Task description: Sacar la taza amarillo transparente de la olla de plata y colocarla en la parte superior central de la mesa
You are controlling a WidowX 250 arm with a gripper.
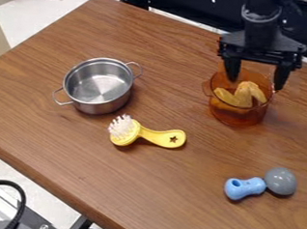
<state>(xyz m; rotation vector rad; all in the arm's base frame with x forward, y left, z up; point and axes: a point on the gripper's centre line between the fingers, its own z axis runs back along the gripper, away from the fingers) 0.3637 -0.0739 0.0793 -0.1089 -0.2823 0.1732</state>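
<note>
Amber cup (pixel 237 117) under the end effector (pixel 255 85)

Bright, diffuse light with soft shadows

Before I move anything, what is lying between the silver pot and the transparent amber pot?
In the camera view, only bare wood tabletop lies between the silver pot and the transparent amber pot; the yellow brush lies nearer the camera.

The gripper (pixel 256 83) stands, fingers spread, at the far-right amber cup (pixel 236 117) containing yellow pieces (pixel 243 93); a steel pot (pixel 95 103) sits left.
</note>
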